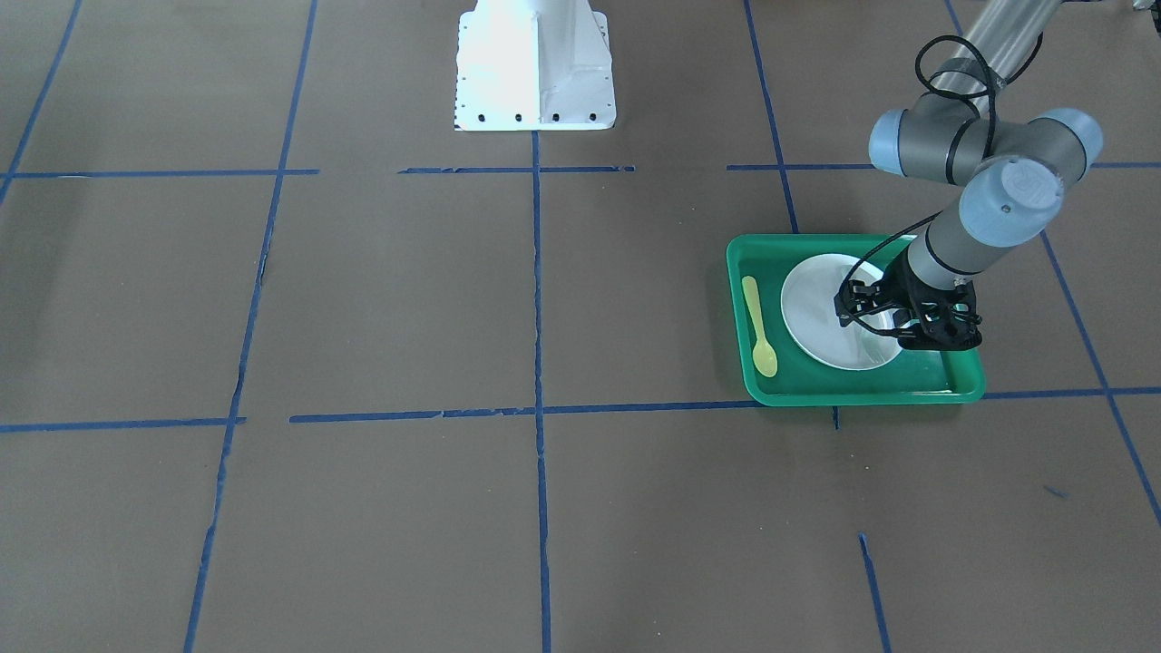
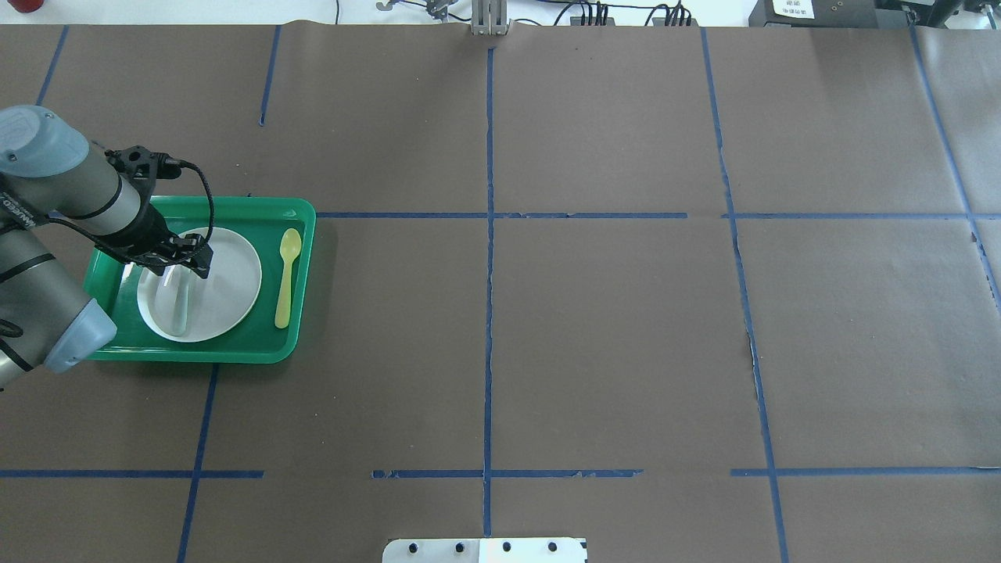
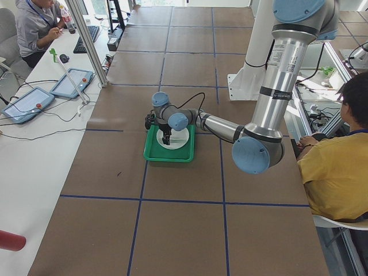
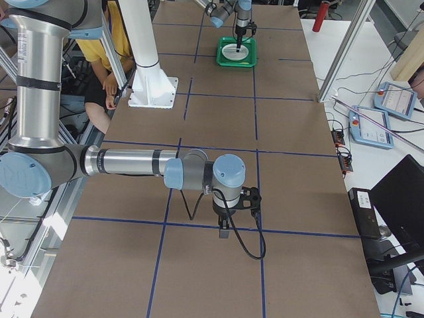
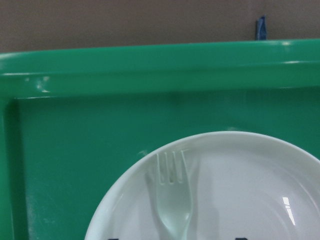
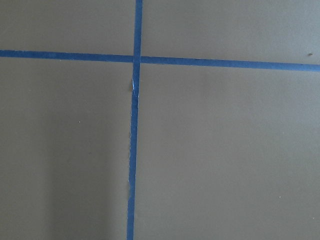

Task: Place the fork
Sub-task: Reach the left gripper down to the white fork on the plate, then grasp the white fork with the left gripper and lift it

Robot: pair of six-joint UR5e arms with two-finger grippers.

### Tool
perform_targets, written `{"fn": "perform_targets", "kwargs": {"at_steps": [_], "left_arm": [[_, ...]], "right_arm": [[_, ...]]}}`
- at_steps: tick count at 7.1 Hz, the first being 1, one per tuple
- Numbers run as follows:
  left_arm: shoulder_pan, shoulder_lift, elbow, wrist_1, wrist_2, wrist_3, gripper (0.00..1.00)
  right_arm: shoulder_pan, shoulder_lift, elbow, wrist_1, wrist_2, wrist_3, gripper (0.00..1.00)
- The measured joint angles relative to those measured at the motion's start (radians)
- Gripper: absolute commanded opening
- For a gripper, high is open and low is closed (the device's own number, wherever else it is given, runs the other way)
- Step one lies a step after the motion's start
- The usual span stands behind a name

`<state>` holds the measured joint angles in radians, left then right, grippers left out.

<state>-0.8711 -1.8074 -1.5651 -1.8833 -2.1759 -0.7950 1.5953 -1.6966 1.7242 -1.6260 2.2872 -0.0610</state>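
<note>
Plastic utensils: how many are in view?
2. The pale translucent plastic fork lies on the round white plate; the yellow plastic spoon lies beside it in the green tray.

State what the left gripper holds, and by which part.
Nothing: the left gripper is open astride the fork, which lies on the plate.

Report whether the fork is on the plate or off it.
On it: the pale translucent plastic fork lies flat on the round white plate, tines at its rim.
</note>
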Motion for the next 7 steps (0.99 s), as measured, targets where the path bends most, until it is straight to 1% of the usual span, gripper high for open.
{"fn": "perform_targets", "kwargs": {"at_steps": [2,5,7], "left_arm": [[0.001,-0.001,0.001,0.000,-0.001,0.000,0.00],[0.001,0.005,-0.009,0.003,-0.001,-0.001,0.00],[-0.005,0.014,-0.047,0.012,-0.002,-0.001,0.00]], "right_arm": [[0.000,0.000,0.000,0.000,0.000,0.000,1.00],[0.000,0.000,0.000,0.000,0.000,0.000,1.00],[0.000,0.000,0.000,0.000,0.000,0.000,1.00]]}}
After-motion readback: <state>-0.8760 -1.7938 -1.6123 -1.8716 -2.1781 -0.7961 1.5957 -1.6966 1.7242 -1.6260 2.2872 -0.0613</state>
